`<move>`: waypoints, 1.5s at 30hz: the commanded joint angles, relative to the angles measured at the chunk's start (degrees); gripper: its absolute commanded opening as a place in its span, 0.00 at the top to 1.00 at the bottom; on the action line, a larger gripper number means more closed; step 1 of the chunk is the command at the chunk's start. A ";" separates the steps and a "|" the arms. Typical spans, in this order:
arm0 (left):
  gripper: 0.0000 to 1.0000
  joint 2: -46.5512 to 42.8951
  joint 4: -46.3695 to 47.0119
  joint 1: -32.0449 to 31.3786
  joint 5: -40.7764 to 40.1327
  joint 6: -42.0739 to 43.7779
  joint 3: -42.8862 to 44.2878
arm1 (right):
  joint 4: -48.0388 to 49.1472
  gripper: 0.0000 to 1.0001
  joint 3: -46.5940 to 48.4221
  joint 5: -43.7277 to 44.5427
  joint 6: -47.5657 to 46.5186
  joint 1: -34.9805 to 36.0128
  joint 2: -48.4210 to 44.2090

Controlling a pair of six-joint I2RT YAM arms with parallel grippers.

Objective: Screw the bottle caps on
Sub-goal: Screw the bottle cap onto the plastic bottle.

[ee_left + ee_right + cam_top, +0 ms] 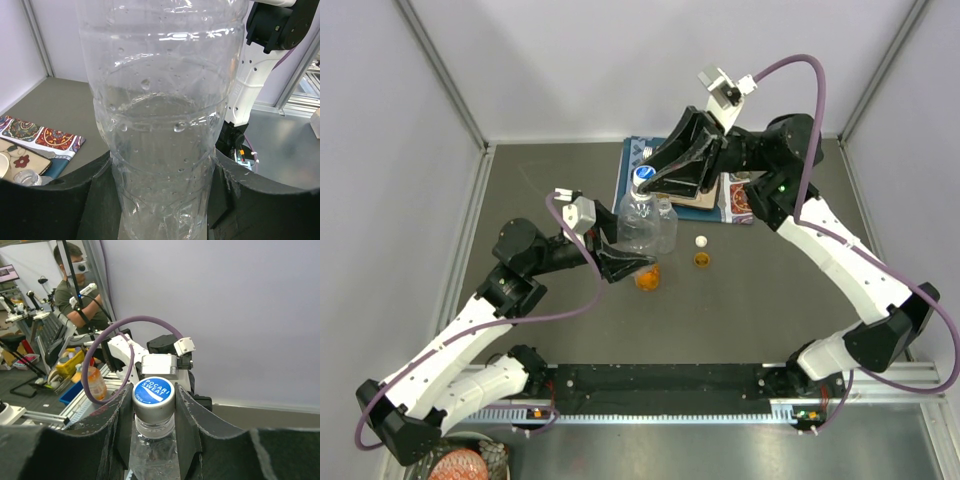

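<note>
A clear ribbed bottle (640,222) is held upright in the air above mid-table. My left gripper (623,262) is shut on its lower body; in the left wrist view the bottle (160,125) fills the gap between both black fingers (97,200). A blue-and-white cap (643,176) sits on its neck. My right gripper (647,180) is shut on that cap (153,396), with one finger on each side. A second clear bottle (667,222) stands right behind the first, uncapped. The squat orange bottle (647,277) stands just in front. A white cap (701,241) and an orange cap (701,260) lie loose to the right.
A patterned mat with a board on it (642,155) lies at the back of the table, under the right gripper. It also shows in the left wrist view (47,139). The grey walls close the table on both sides. The rail (660,385) with both arm bases runs along the near edge.
</note>
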 commanded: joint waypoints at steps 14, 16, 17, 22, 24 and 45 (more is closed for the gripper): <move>0.87 -2.48 4.12 1.28 -0.73 -1.09 -0.52 | -0.55 0.77 -2.91 0.14 -2.38 1.22 -2.54; 0.88 -2.56 4.12 1.37 -0.91 -1.18 -0.52 | -0.64 0.77 -2.82 0.31 -2.47 1.31 -2.54; 0.88 -2.56 4.30 1.46 -0.91 -1.44 -0.61 | -0.55 0.77 -2.91 0.31 -2.30 1.22 -2.45; 0.88 -2.83 4.56 1.98 -1.43 -2.14 -0.61 | 1.20 0.77 -3.53 1.28 -1.42 1.14 -2.89; 0.88 -3.27 4.56 1.99 -1.87 -2.58 -0.96 | 1.56 0.77 -3.61 2.16 -1.59 1.14 -3.24; 0.88 -3.27 0.17 2.60 -14.70 -2.94 0.00 | -3.53 0.77 -5.63 6.19 -7.74 0.87 -5.09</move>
